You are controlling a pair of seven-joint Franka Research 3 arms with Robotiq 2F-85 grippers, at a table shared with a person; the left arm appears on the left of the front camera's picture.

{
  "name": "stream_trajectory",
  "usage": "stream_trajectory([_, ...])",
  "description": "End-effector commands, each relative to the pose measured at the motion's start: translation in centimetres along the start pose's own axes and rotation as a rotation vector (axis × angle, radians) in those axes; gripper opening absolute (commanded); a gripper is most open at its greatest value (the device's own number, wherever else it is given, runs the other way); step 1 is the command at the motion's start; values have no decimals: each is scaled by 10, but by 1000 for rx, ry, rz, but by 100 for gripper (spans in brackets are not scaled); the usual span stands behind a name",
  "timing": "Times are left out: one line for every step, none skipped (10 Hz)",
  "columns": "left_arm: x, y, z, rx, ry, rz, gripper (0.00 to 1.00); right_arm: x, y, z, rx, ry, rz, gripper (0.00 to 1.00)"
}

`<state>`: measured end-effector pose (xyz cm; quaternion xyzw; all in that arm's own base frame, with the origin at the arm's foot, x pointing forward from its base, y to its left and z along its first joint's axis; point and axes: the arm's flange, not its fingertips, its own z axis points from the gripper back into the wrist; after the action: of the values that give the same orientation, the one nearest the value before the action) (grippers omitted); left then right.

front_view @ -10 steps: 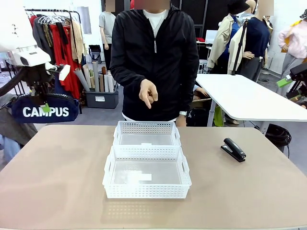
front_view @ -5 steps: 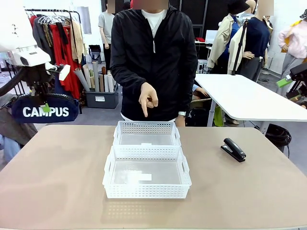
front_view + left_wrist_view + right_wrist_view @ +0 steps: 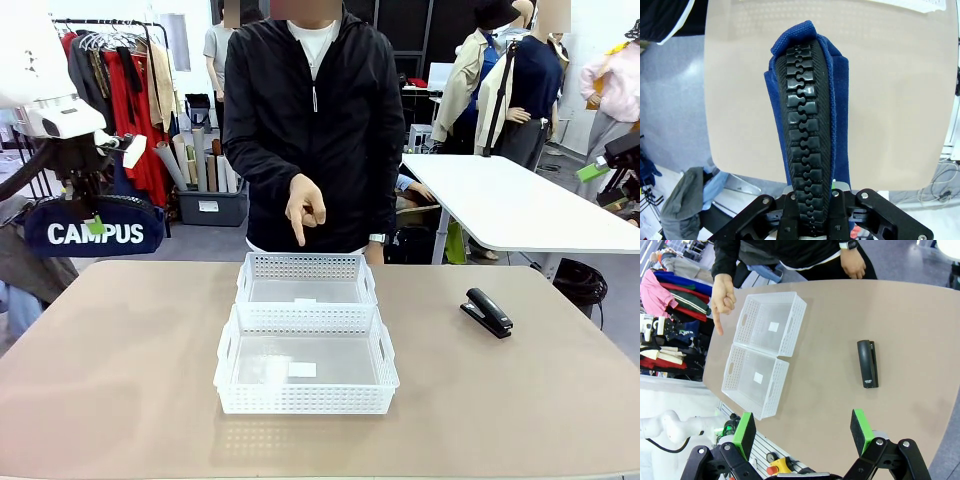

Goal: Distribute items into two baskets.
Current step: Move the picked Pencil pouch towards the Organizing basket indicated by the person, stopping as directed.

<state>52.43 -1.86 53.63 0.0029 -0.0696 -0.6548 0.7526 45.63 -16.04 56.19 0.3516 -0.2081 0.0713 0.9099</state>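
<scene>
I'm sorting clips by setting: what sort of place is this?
Probably a workroom or lab with clothing stock: a clothes rack of hung garments, a white work table, a bin of rolls.

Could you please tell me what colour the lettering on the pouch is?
White, printed on the navy pouch; it shows best in the front view.

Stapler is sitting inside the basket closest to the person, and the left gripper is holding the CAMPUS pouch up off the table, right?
Not quite. The black stapler is in no basket: the front view shows it on the table, to the robot's right of the nearer white basket. The left gripper does hold the navy CAMPUS pouch up off the table.
</scene>
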Motion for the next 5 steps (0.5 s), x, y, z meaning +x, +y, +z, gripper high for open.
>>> stream_trajectory([-2,1,3,6,1,5,0,2,2,1,-6,-11,5,100])
stream_trajectory([0,0,0,0,0,0,0,2,2,1,-6,-11,5,100])
stream_trajectory([0,1,0,1,0,-5,0,2,2,1,-6,-11,5,100])
stream_trajectory([0,2,0,0,-3,-3,0,2,2,1,-6,-11,5,100])
stream_trajectory([0,1,-2,0,-8,-6,0,2,2,1,-6,-11,5,100])
